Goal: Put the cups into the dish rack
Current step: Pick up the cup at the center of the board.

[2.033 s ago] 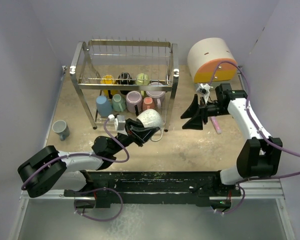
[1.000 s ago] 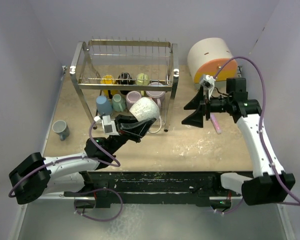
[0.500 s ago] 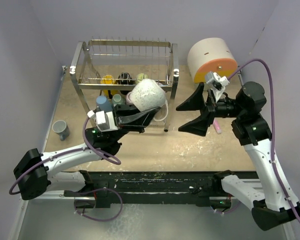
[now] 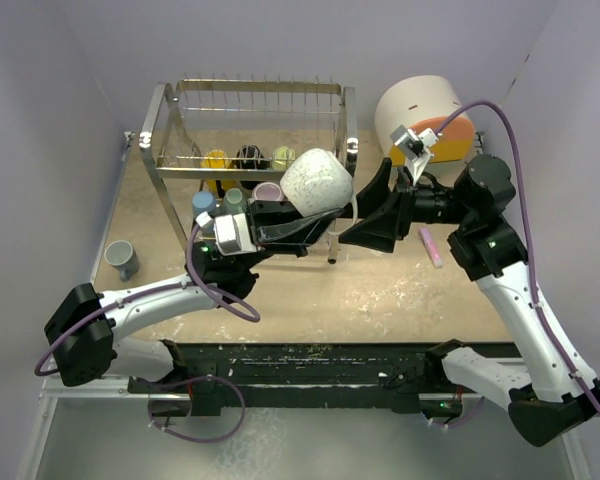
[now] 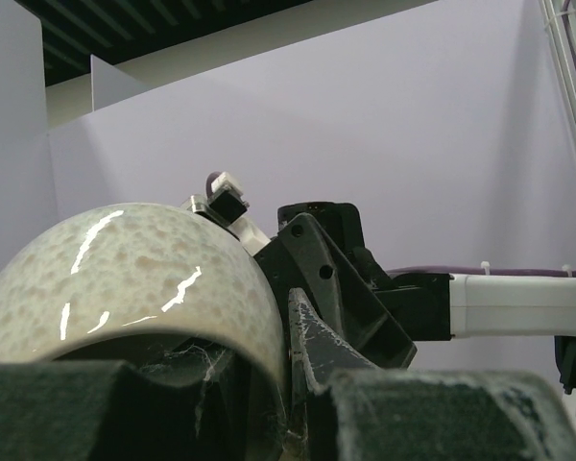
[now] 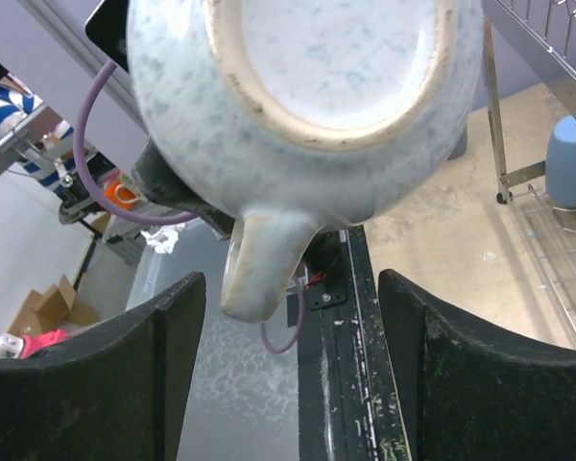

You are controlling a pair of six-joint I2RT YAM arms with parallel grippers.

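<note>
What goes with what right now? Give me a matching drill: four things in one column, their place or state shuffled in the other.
Things
1. white speckled mug
2. grey mug
3. pink stick
4. right claw

Place or state
A. open, facing the raised mug
B. lying on the table, right of the rack
C. held up in the left claw
D. on the table, left of the rack

Pairs: 1-C, 2-D, 3-B, 4-A
</note>
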